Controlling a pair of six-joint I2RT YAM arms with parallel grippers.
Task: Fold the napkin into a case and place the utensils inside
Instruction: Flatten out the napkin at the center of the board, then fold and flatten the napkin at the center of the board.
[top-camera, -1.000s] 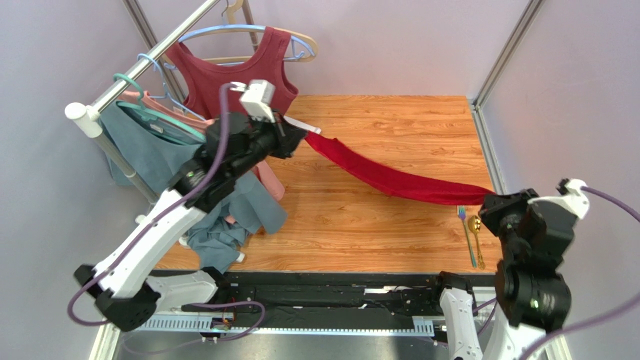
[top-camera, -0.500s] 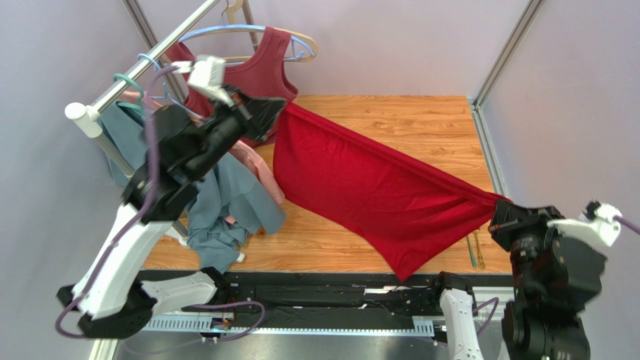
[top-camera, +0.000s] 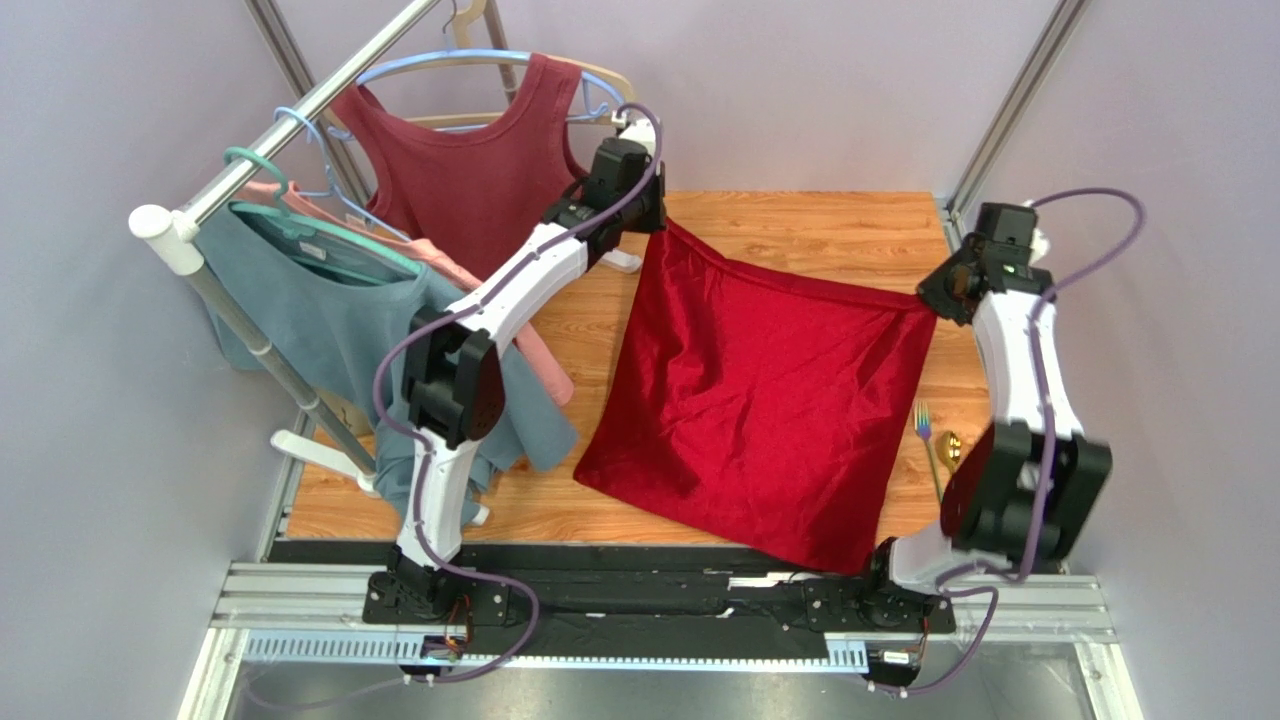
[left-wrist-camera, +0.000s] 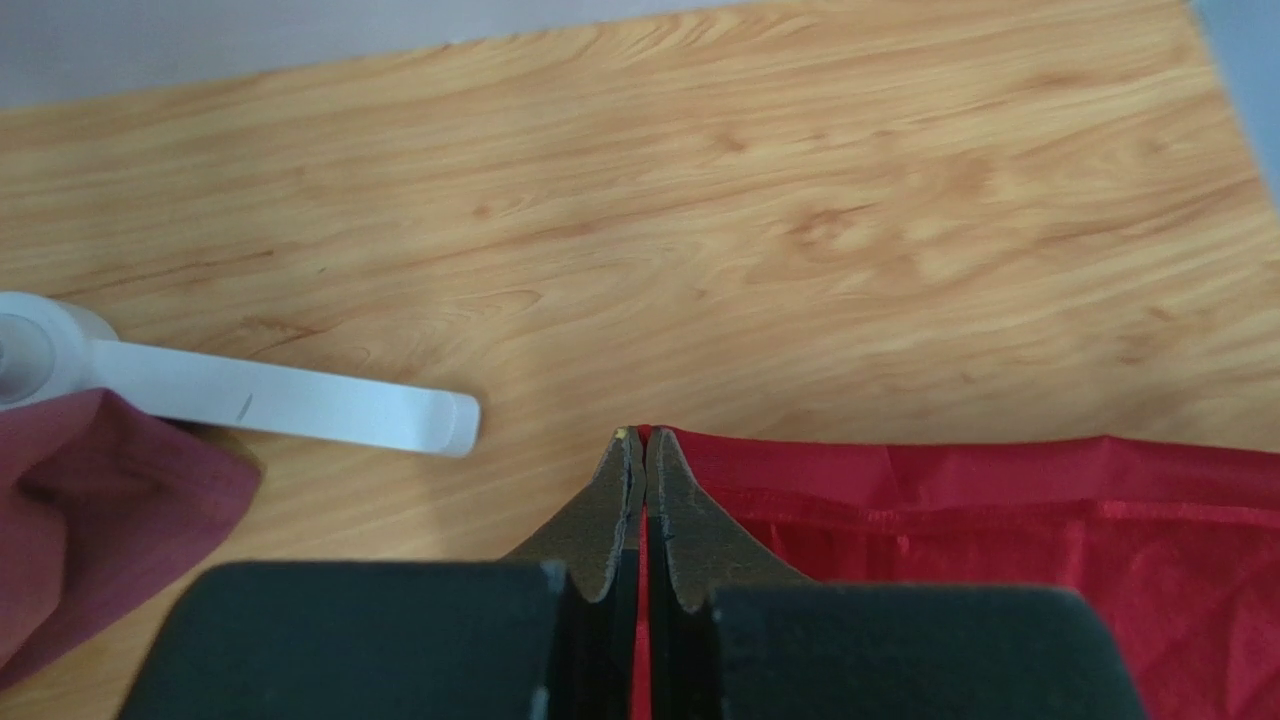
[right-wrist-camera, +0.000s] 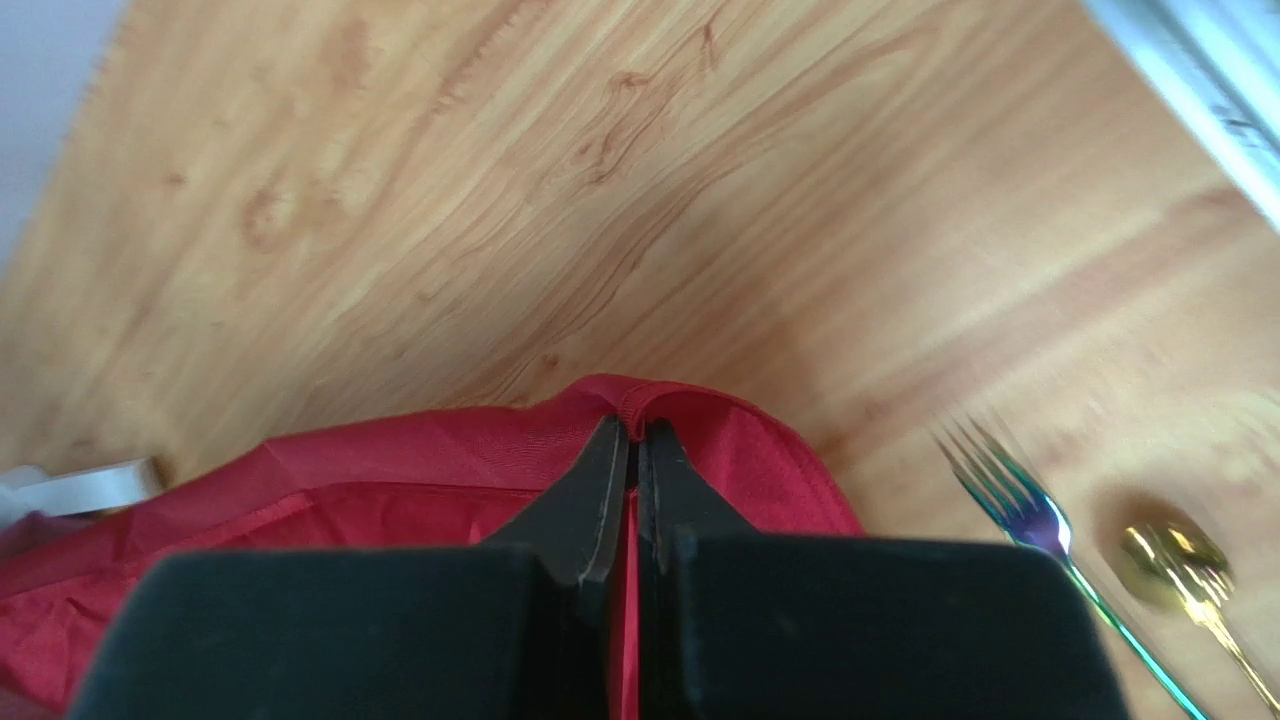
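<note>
The crimson napkin (top-camera: 766, 402) is spread out as an open square over the middle of the wooden table, held up by its two far corners. My left gripper (top-camera: 657, 222) is shut on the far left corner; the cloth (left-wrist-camera: 992, 510) runs right from its tips (left-wrist-camera: 645, 444). My right gripper (top-camera: 935, 294) is shut on the far right corner (right-wrist-camera: 706, 435), its tips (right-wrist-camera: 633, 435) pinching the hem. The utensils, a fork (top-camera: 930, 458) and a gold spoon (top-camera: 953, 450), lie at the right edge of the table, right of the cloth; both show in the right wrist view, fork (right-wrist-camera: 1037, 518) and spoon (right-wrist-camera: 1187, 563). No case is formed.
A clothes rack (top-camera: 226, 188) stands at the left with a maroon sleeveless top (top-camera: 473, 158), a teal garment (top-camera: 308, 308) and a pink one hanging. A white bar (left-wrist-camera: 271, 398) lies on the table near the left gripper. Metal posts stand at the back corners.
Both arms have swung to the far side of the table. The napkin went from a stretched band to a spread square, its near edge now down by the table's front.
</note>
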